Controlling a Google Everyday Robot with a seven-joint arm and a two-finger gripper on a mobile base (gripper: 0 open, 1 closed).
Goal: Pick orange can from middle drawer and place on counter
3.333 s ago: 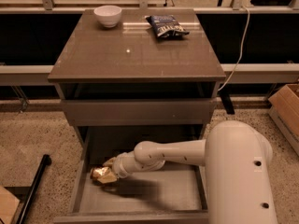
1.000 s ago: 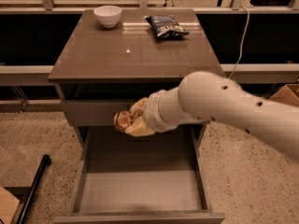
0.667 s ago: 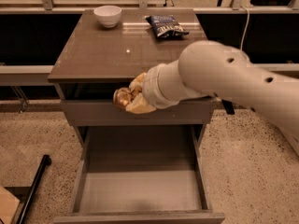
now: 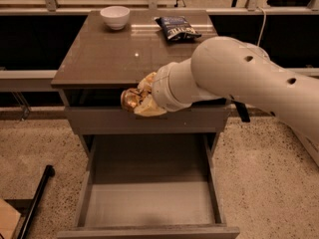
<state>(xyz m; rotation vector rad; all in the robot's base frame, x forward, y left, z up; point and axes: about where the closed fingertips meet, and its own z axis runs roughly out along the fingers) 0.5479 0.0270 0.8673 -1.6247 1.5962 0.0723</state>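
The gripper [image 4: 141, 99] is clamped on the orange can [image 4: 129, 98] at the front edge of the counter [image 4: 99, 59], above the open middle drawer [image 4: 149, 205].

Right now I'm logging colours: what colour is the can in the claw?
Shiny orange-gold, in the camera view; the claw holds the can at the counter edge.

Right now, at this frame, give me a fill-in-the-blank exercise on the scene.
The gripper holds the orange can by the counter's ___ edge.
The middle drawer below stands ___, nothing in it.
In the camera view, the white bowl sits ___ of the dark blue chip bag.
Missing: front; open; left.
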